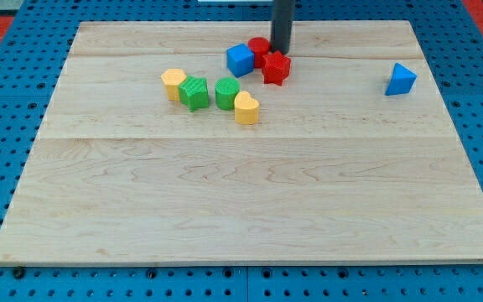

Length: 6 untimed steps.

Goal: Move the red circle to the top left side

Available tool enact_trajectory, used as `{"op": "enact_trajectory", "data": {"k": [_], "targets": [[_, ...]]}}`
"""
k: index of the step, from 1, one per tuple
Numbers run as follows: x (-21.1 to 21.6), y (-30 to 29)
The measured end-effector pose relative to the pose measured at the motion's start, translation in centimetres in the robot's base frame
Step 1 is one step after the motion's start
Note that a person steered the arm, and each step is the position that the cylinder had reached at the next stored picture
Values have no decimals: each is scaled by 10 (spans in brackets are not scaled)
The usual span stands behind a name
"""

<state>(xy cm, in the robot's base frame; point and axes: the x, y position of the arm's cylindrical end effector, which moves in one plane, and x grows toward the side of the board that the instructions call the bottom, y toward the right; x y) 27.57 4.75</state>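
The arm has no claw at all, so open or closed doesn't apply; it just ends in a straight dark rod coming down from the top edge of the view. The tip (281, 52) sits on the wooden table (241, 201) near the table's top edge, a bit right of the middle.

The red circle (259, 48) is right there, just to the view's left of the tip and looking like it touches it, though contact is hard to call for sure. The blue cube (240, 59) is pressed up against the red circle on its left and slightly lower. A second red block (276, 68), chunky and kind of star-shaped, sits just below the tip, against the circle's lower right. So it's a tight little cluster of three — with the tip tucked in at its upper right.

Below and left of that cluster there's a second group in a loose row: a yellow block (173, 82) on the left, a green block (194, 92) touching it, a green cylinder-ish block (227, 92) beside that, and a yellow heart (246, 108) at the lower right end.

Way off near the table's right edge, a blue triangle (400, 80) sits alone — well apart from everything else.
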Motion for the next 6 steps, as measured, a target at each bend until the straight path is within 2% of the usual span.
{"op": "enact_trajectory", "data": {"k": [1,3,4,5,6], "targets": [[-7,-49],[-46,-183],[-43,-127],[-2,-145],[-1,-193]]}}
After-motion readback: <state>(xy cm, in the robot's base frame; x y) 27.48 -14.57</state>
